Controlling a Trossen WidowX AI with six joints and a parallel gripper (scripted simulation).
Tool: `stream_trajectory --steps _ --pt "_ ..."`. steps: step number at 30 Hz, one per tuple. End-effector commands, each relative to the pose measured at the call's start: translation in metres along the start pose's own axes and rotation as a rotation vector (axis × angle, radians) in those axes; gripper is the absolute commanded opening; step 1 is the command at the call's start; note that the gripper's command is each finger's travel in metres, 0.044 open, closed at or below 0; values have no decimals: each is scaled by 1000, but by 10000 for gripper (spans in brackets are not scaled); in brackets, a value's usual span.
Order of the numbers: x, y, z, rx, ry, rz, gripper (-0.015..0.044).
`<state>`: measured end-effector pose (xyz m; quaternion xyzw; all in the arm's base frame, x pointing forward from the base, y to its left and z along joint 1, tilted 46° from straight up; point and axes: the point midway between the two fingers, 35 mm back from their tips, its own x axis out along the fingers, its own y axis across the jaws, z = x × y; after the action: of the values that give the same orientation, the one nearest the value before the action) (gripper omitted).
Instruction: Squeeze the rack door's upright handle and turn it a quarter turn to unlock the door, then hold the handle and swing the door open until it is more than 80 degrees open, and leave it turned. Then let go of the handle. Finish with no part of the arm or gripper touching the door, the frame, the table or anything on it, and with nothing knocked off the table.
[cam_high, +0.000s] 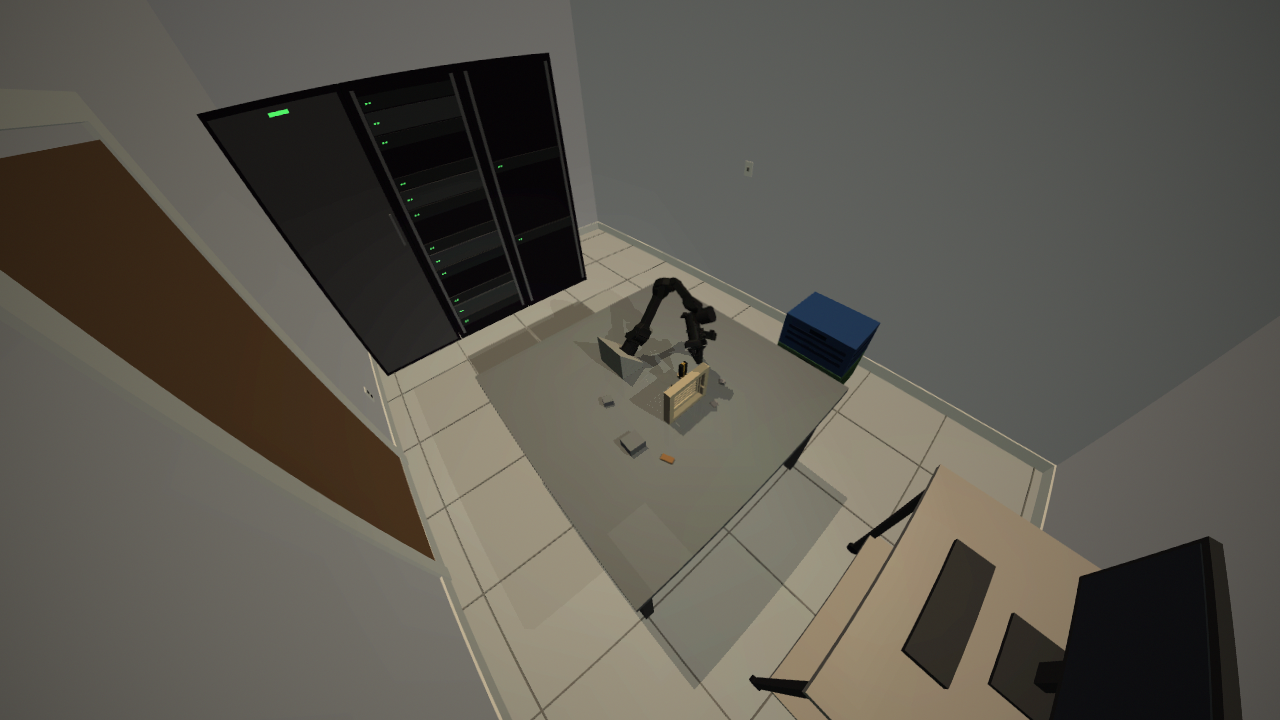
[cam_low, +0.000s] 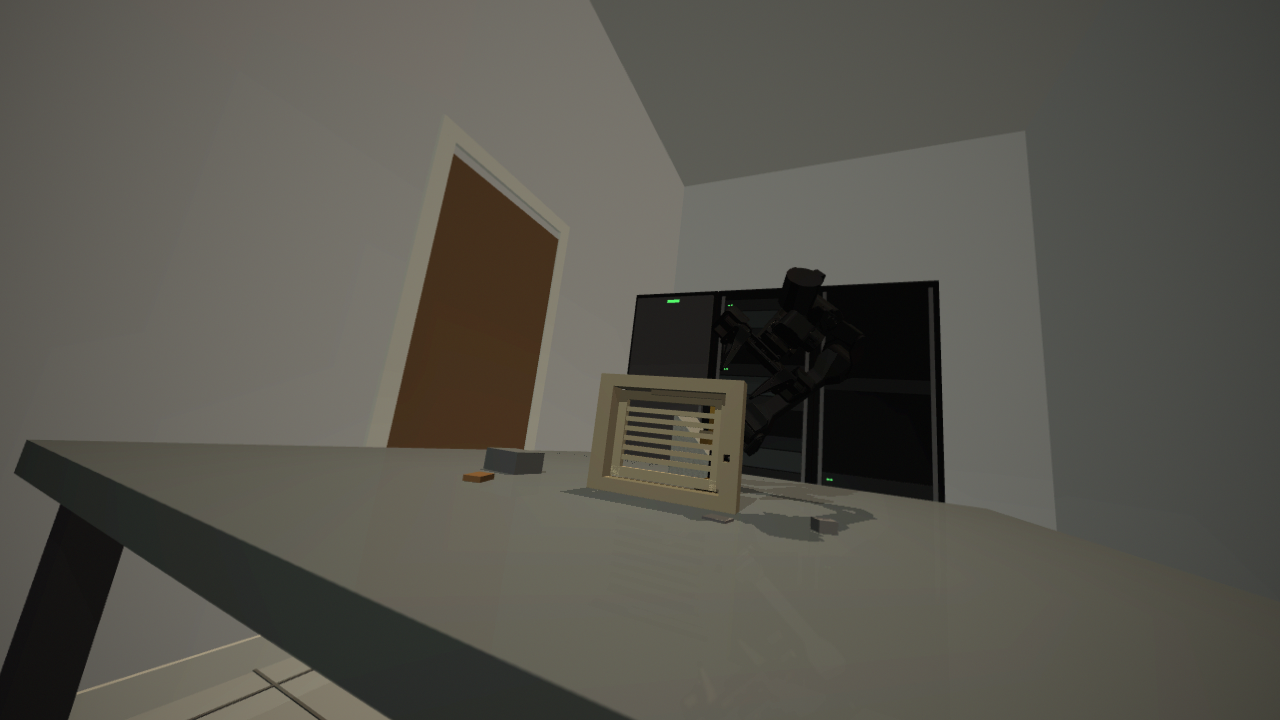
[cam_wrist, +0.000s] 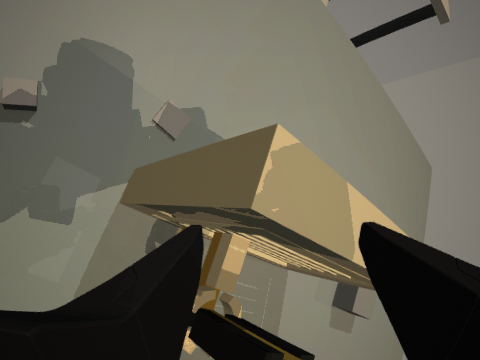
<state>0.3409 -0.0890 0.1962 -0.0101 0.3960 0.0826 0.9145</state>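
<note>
The tan rack frame (cam_high: 669, 408) (cam_low: 732, 411) (cam_wrist: 200, 185) stands upright on the table. Its slatted door (cam_low: 662, 475) looks shut in the frame. The black handle (cam_high: 682, 368) (cam_wrist: 240, 336) with a yellow stripe sticks out on the arm's side of the door; it is upright in the top view. My gripper (cam_high: 698, 360) (cam_wrist: 282, 235) is open and empty, pointing down above the frame. In the wrist view the handle shows low between the two fingers, beyond the fingertips' line and nearer the left one. Whether anything touches is not clear.
On the table (cam_high: 554, 429) lie a grey block (cam_high: 631, 442) (cam_low: 512, 462), an orange block (cam_high: 666, 459) (cam_low: 477, 477) and a small block (cam_high: 606, 402). Two small blocks (cam_wrist: 20, 92) (cam_wrist: 171, 120) lie beyond the frame. A grey panel (cam_high: 617, 360) stands by the arm's base.
</note>
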Motion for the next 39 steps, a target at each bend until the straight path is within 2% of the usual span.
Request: stream_trajectory --steps 1,14,26,39 --pt "3 -9 -14 46 84 74 294" --pt "-2 -24 -47 246 253 325 294" --pt "-19 -39 -59 492 291 557 294" --pt "-13 -36 -60 512 322 574 294"
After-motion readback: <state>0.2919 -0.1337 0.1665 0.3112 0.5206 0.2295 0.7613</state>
